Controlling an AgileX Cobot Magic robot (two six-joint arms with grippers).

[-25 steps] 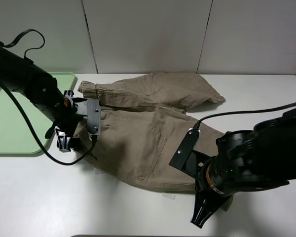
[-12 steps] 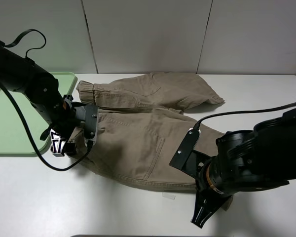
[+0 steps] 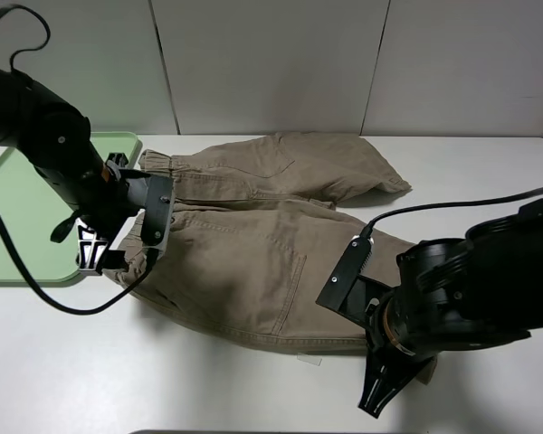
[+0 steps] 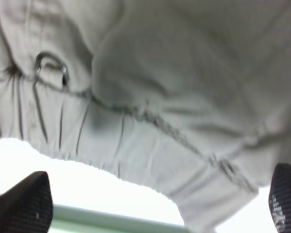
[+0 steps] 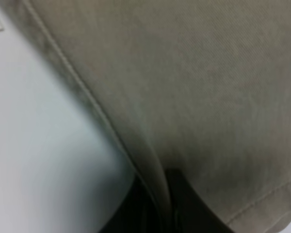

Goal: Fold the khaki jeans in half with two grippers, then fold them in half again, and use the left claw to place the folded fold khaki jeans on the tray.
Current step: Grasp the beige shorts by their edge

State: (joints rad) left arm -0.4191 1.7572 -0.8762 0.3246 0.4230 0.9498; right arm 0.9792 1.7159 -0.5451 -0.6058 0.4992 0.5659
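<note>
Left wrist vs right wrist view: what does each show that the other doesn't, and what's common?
Only the left wrist view: the left gripper open, tips spread wide, with the gathered waistband of the khaki jeans between them, ungripped. It also shows a small metal ring on the cloth and the tray rim past the waistband edge.
Only the right wrist view: the right gripper shut, with a stitched edge of the cloth apparently pinched in its dark fingers.
Both: khaki cloth filling most of the picture, with white table beside it.

Open table (image 3: pixel 489 172) lies right of the khaki jeans (image 3: pixel 253 244).
</note>
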